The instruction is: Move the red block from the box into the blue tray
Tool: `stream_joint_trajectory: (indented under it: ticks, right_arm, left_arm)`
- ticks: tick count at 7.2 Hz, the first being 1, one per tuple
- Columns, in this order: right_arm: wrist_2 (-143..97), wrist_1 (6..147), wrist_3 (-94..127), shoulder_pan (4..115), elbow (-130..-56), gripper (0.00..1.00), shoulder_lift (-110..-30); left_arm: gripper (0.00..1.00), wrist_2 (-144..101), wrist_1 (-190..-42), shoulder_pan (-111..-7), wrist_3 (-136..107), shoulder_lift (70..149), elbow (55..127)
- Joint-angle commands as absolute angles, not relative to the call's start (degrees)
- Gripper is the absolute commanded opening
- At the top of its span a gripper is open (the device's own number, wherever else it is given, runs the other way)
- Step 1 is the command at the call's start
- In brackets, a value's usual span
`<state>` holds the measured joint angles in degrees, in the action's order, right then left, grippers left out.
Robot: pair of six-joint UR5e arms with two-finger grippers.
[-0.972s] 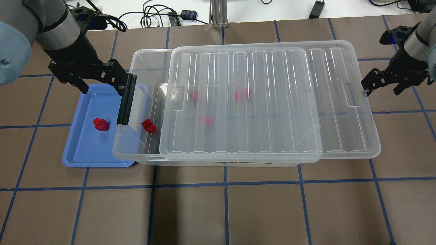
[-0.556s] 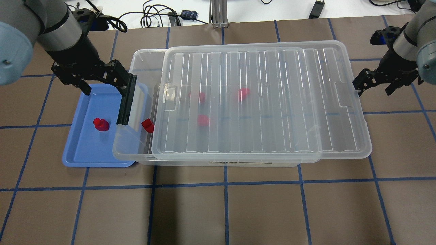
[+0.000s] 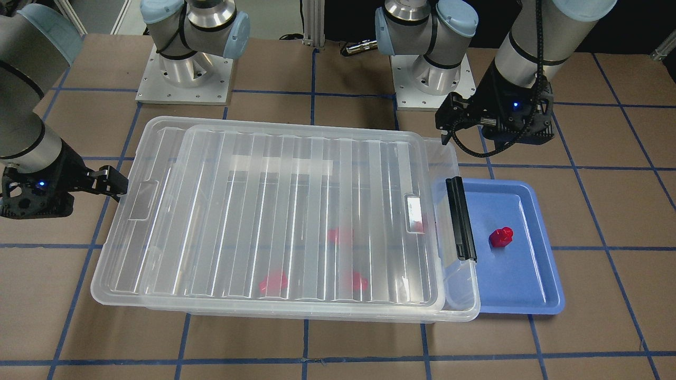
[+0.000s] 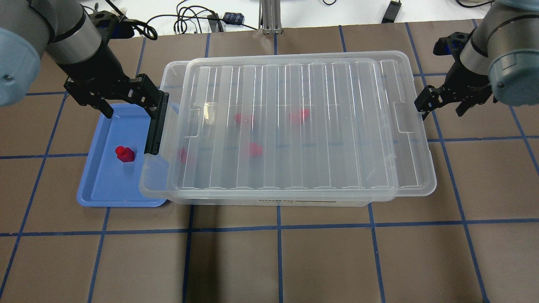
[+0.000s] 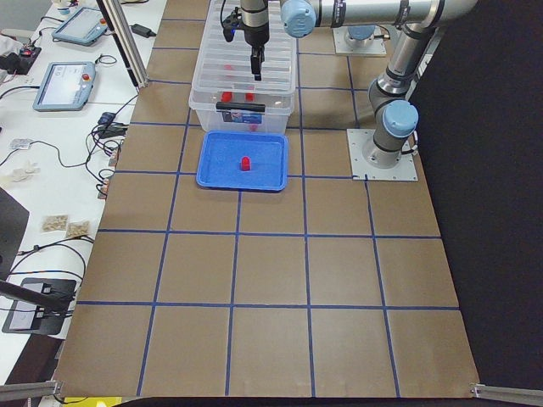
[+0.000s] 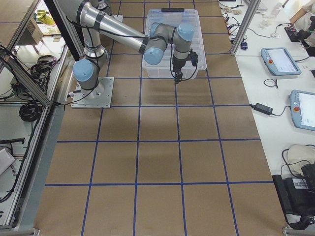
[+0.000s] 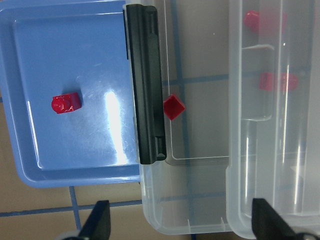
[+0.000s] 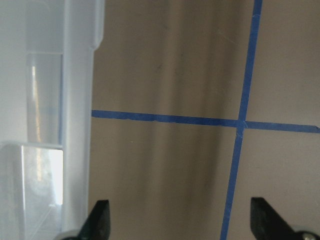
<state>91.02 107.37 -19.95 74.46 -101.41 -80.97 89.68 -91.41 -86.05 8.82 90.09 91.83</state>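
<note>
From across the table, one red block [image 3: 500,237] sits on the floor of the blue tray [image 3: 549,298], well clear of its rim, so the placement looks done. The box [image 3: 465,298] overlaps the tray's left edge, and its lid [image 3: 296,211] covers nearly everything, leaving a strip uncovered by the single black latch [image 3: 460,219]. Four other red pieces [image 3: 273,282] show blurred through the lid. Overhead, the count is the same: one block in the tray, four pieces in the box, one lid, one tray. The left gripper [image 4: 126,107] hangs over the tray's far edge with its fingers spread and nothing between them; the right gripper [image 4: 441,107] is spread too, just beside the lid's opposite end. The left side view shows the tray with its one block; the right side view adds nothing certain. The left wrist view confirms spread, empty fingertips above the box corner, and the right wrist view shows the same over bare table [image 8: 165,165]. What seems left is seating the lid fully and perhaps latching it.
</note>
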Motion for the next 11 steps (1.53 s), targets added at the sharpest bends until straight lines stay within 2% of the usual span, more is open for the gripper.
stream_joint_trajectory:
  ticks: [1, 7, 9, 11]
  right_arm:
    - [90.79, 107.4, -17.94, 75.75, -101.43, 1.0, -81.04]
    - [91.05, 108.02, -18.01, 76.91, -100.2, 1.0, -80.86]
    - [91.76, 104.27, -18.19, 76.99, -94.86, 1.0, -82.69]
    - [91.15, 94.8, -17.32, 77.25, -89.94, 1.0, -87.6]
  left_arm:
    - [1.0, 89.65, -91.41, -86.04, 8.79, 90.0, 91.76]
    - [1.0, 88.95, -91.49, -86.04, 5.72, 89.47, 91.85]
    - [1.0, 88.86, -91.49, -86.04, 4.75, 89.47, 91.85]
    - [1.0, 88.95, -91.49, -85.96, 4.75, 89.47, 91.85]
